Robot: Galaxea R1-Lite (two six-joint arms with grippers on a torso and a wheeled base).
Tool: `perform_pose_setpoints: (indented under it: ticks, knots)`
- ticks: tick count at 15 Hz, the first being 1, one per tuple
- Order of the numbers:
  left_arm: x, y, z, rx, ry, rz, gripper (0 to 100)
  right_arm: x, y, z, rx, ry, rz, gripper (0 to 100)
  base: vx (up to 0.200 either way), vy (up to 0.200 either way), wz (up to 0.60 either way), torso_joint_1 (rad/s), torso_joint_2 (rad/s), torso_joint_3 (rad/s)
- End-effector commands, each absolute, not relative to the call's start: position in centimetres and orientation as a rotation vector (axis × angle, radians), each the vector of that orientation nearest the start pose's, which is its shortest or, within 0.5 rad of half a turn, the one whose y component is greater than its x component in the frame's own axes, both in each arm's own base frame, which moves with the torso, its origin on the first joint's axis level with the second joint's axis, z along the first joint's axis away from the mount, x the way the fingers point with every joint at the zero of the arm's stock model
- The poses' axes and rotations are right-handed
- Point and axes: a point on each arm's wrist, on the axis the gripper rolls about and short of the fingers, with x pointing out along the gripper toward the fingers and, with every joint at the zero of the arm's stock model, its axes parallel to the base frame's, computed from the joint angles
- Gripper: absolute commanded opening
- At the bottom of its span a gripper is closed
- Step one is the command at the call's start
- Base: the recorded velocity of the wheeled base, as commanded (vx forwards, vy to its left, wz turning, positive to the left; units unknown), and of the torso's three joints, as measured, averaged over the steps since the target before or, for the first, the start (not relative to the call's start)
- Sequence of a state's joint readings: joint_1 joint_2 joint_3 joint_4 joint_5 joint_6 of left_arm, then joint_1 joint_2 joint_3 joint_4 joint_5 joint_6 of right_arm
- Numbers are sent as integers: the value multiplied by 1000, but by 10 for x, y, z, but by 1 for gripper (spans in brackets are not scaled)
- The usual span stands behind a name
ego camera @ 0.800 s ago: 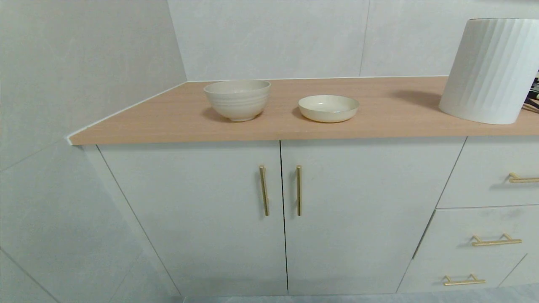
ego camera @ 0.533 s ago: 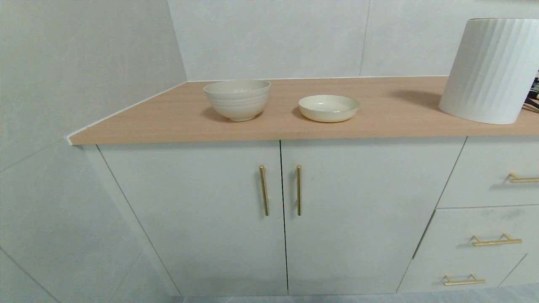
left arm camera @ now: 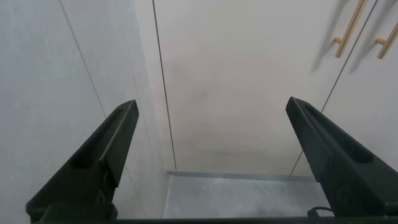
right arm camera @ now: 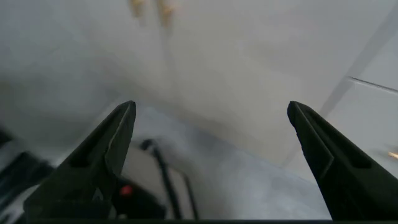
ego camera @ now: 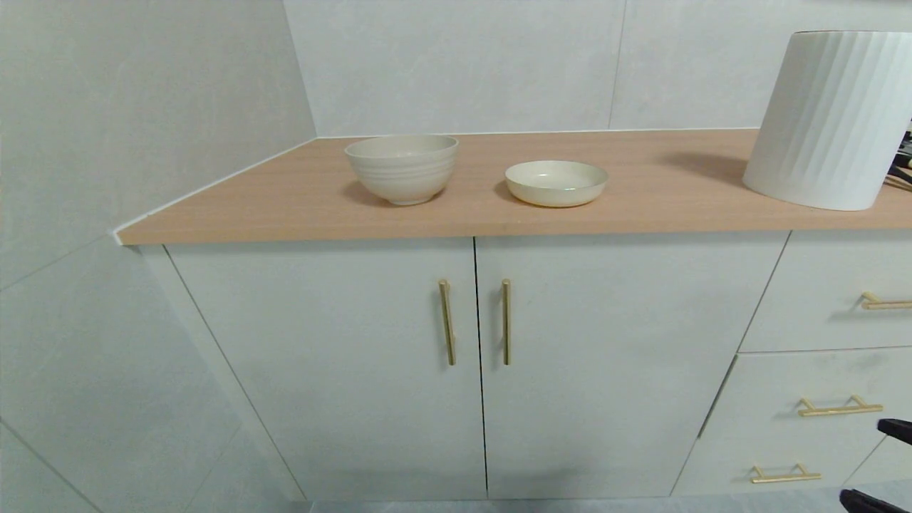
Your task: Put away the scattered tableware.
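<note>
A wooden counter (ego camera: 641,206) runs from the wall corner on the left out past the right edge of the head view, and everything here is placed by it. Under it stand two pale cupboard doors, the left door (ego camera: 342,356) and the right door (ego camera: 613,356), both closed and meeting below the counter's middle. Under its right part is a stack of drawers (ego camera: 819,299), also closed. On the counter's right end stands a tall ribbed white tub (ego camera: 826,121). The left gripper (left arm camera: 211,104) hangs well below the counter, low in front of the left door and near the floor, its two dark fingers spread wide with nothing between them. The right gripper (ego camera: 876,463) sits well below the counter's right end, in front of the lowest drawers; its wrist view shows its fingers (right arm camera: 99,162) just as wide apart and holding nothing. The bowl (ego camera: 402,169), cream with faint rings, stands upright on the counter towards the corner end. The dish (ego camera: 556,184), shallow and cream, rests on the counter near its middle, above the right door. Two slim gold handles (ego camera: 447,322) hang upright just below the counter, one on each door.
</note>
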State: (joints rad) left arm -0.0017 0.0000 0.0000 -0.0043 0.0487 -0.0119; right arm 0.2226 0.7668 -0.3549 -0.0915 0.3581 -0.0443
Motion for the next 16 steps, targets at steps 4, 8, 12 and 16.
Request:
perform_pose_setpoints:
  ticks: [4, 8, 12, 16]
  knots:
    - [-23, 1, 76, -12, -5, 48, 100, 159, 83, 189, -14, 519, 786, 100, 0, 0, 0, 0, 0, 0]
    - [-23, 1, 76, -12, -5, 48, 100, 217, 126, 196, 65, 541, 818, 100, 0, 0, 0, 0, 0, 0]
    - [-23, 1, 76, -12, -5, 48, 100, 250, 164, 204, 126, 551, 862, 100, 0, 0, 0, 0, 0, 0]
    - [-23, 1, 76, -12, -5, 48, 100, 274, 196, 188, 129, 597, 889, 100, 0, 0, 0, 0, 0, 0]
